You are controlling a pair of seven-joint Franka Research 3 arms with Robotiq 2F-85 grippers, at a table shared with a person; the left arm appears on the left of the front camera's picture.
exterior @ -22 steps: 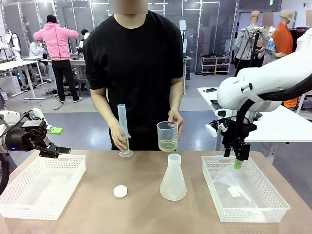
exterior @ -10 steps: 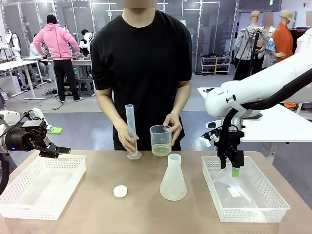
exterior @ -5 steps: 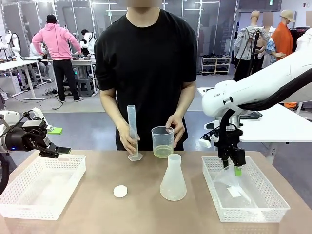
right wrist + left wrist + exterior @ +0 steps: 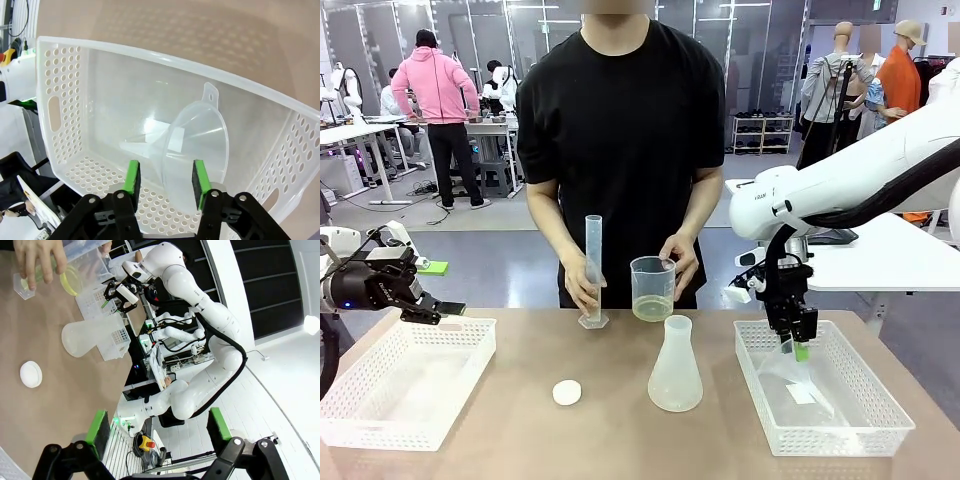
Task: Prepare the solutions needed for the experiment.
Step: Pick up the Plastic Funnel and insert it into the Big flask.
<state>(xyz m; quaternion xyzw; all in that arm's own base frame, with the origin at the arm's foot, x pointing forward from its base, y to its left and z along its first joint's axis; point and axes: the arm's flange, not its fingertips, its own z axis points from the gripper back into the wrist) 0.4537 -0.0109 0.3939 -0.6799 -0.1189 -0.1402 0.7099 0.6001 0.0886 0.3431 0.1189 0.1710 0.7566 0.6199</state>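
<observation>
Nearest, the white cap (image 4: 567,392) lay to the left of the flask (image 4: 675,370) and had not moved. The flask stood in the middle of the surface (image 4: 620,440) and looked empty. To the right of the flask was the right basket (image 4: 880,425), and the clear funnel (image 4: 197,140) lay on its side in it. The right gripper (image 4: 798,348) had come lower into this basket than a moment before. Its green pads (image 4: 133,176) had moved closer together with part of the funnel between them, but I could not tell if they were squeezing it yet. So I think the robot was about to pick up the funnel, maybe for the flask. Far to the left of the flask, the left gripper (image 4: 440,310) stayed wide open over the left basket (image 4: 380,410) and held nothing. Just behind the flask, the person had brought the beaker (image 4: 653,275) down with one hand (image 4: 680,260). The solution (image 4: 652,306), a little pale yellow liquid, sat in the bottom of the beaker. Behind the flask and to its left, the other hand (image 4: 582,290) held the tall cylinder (image 4: 592,250) standing on the surface.
</observation>
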